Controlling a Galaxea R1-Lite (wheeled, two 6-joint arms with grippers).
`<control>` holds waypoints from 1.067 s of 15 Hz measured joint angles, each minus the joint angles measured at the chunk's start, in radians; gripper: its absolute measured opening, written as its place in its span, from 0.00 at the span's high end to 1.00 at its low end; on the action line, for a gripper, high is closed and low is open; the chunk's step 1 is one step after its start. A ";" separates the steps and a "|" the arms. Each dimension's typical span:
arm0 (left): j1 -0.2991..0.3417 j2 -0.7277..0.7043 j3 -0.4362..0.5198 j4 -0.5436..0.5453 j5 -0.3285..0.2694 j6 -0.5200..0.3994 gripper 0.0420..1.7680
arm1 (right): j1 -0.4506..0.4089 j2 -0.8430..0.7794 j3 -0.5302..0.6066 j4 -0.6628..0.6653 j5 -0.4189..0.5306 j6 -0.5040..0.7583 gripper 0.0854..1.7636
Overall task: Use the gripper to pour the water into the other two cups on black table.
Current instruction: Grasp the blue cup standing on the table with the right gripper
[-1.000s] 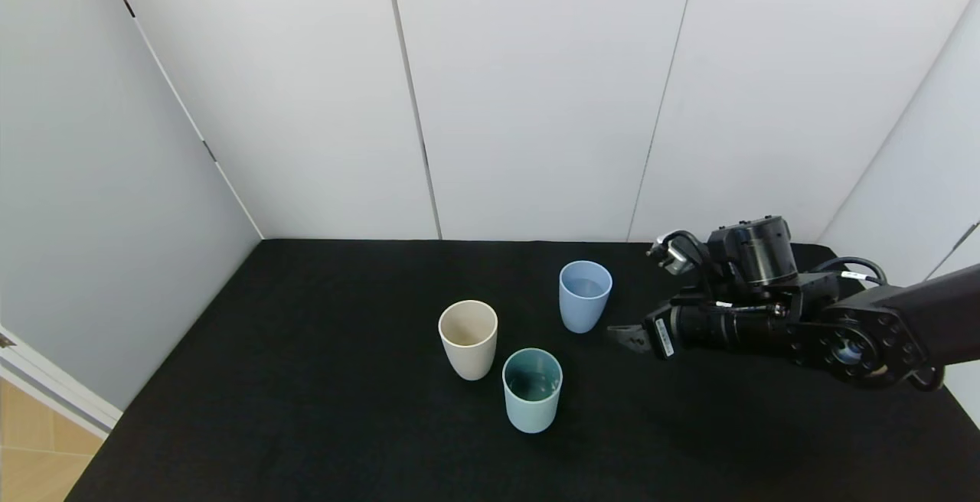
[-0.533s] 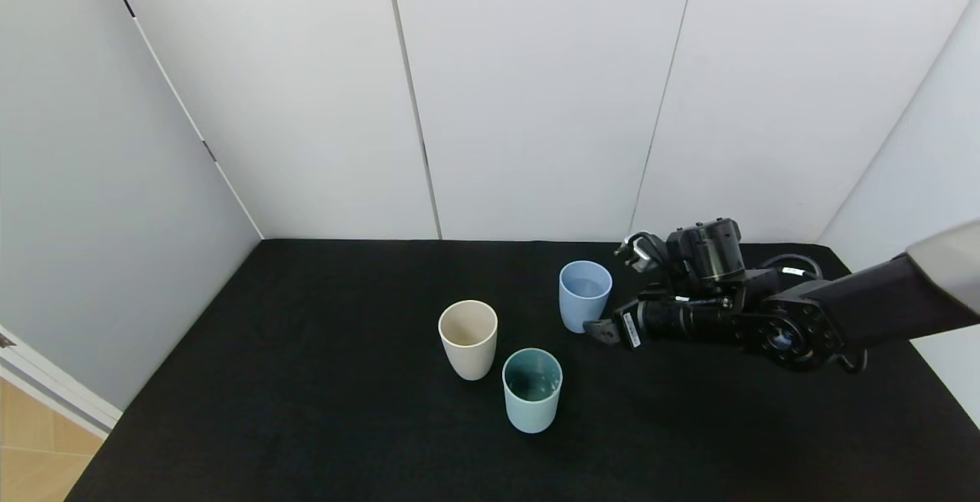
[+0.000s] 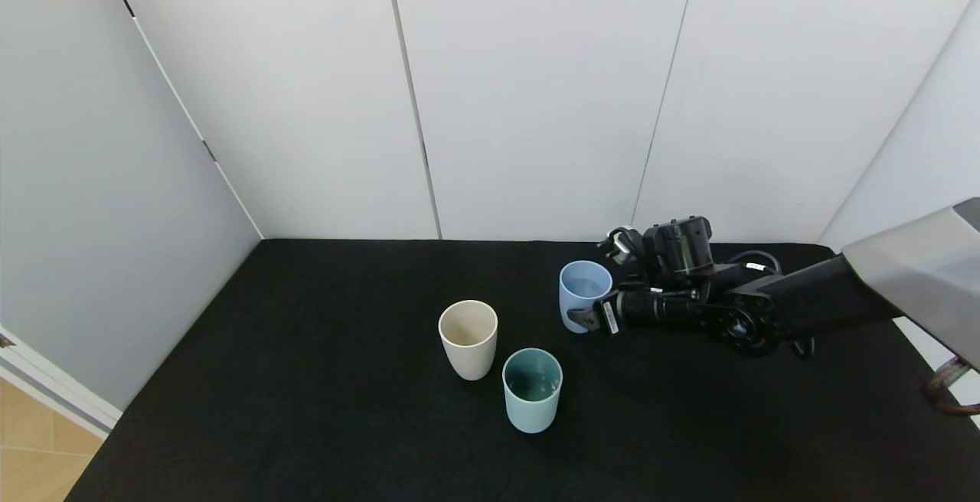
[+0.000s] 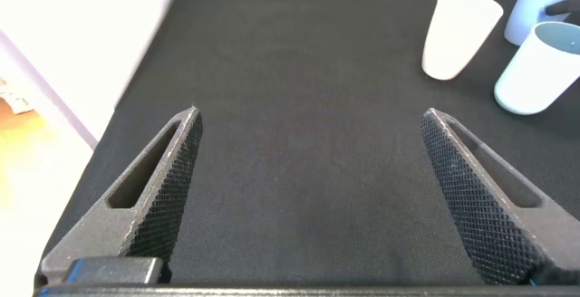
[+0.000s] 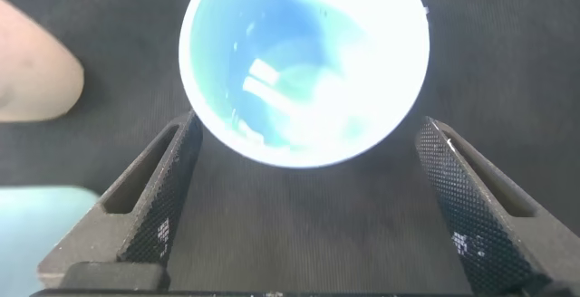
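Observation:
A periwinkle-blue cup [image 3: 585, 295] stands at the back of the black table [image 3: 306, 379] with water [image 3: 586, 286] in it. The cream cup [image 3: 468, 337] and the teal cup [image 3: 532, 389] stand upright in front and to its left. My right gripper [image 3: 591, 317] is open at the blue cup's right side, low, with one finger by the near wall. In the right wrist view the blue cup [image 5: 304, 62] sits just at the mouth of the open right gripper [image 5: 308, 123], not gripped. My left gripper [image 4: 308, 111] is open and empty over bare cloth, away from the cups.
White walls close the table at the back and both sides. The table's left edge [image 4: 136, 80] drops to a wooden floor. The left wrist view shows the cream cup [image 4: 458, 34] and teal cup [image 4: 539, 66] far off.
My right arm has moved left and towards the back, from about a cup's width away to right beside the blue cup. The cups have not moved.

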 joint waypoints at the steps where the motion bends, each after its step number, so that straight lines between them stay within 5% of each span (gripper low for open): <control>1: 0.000 0.000 0.000 0.000 0.000 0.000 0.03 | 0.000 0.009 -0.009 -0.001 0.000 0.000 0.03; 16: 0.000 0.000 0.000 0.000 0.000 0.000 0.03 | 0.024 0.125 -0.166 -0.004 -0.041 0.001 0.03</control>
